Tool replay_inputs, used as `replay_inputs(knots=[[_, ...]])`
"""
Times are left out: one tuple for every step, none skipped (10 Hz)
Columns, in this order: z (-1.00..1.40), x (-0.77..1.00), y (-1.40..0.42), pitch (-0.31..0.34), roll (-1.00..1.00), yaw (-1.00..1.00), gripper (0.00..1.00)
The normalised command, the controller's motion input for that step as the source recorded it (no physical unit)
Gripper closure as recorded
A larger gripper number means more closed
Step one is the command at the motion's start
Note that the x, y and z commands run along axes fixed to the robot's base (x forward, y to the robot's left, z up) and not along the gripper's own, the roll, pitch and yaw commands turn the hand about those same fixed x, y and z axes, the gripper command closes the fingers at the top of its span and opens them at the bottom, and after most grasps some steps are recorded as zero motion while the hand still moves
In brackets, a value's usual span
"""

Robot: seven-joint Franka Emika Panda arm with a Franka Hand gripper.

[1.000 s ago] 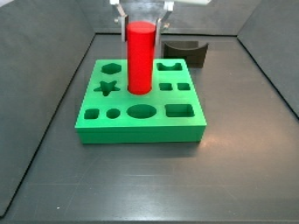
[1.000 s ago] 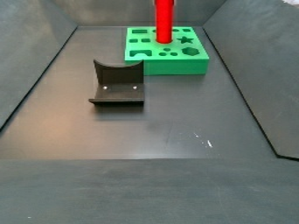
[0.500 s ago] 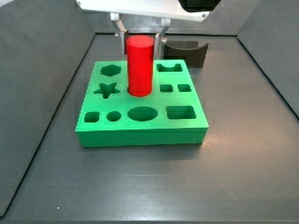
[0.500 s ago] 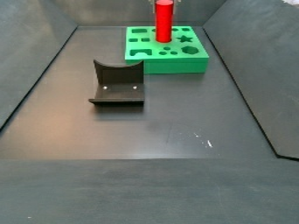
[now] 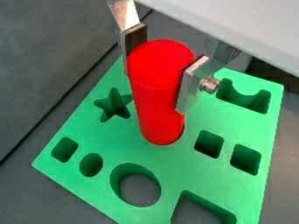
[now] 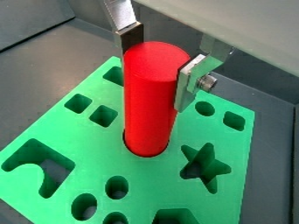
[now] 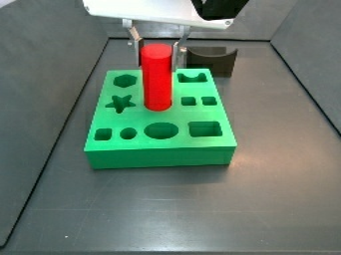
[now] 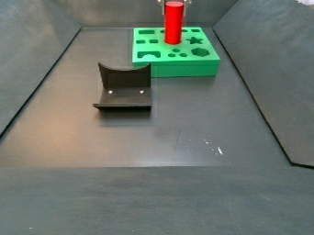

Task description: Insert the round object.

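The round object is a bright red cylinder peg [image 7: 158, 80]. It stands upright with its lower end in a hole at the middle of the green block [image 7: 160, 146], which has several shaped holes. My gripper [image 7: 158, 42] is above the block and shut on the peg's top. In both wrist views the silver fingers [image 5: 133, 39] press the peg [image 5: 158, 96] from opposite sides. The peg's lower end goes into the block [image 6: 47, 140] in a wrist view [image 6: 149, 109]. A large round hole [image 5: 139, 186] near the block's edge is open. The peg's bottom is hidden.
A dark grey block with a curved notch [image 8: 123, 87] lies on the dark floor apart from the green block [image 8: 196, 66]; it also shows behind the green block in a side view [image 7: 213, 58]. Dark walls enclose the floor.
The gripper has moved down with the red peg. Less of the peg shows above the green block than before.
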Motion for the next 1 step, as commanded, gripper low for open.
replay_inputs(knots=[[0.0, 0.0, 0.0, 0.0, 0.0, 0.0, 1.0]])
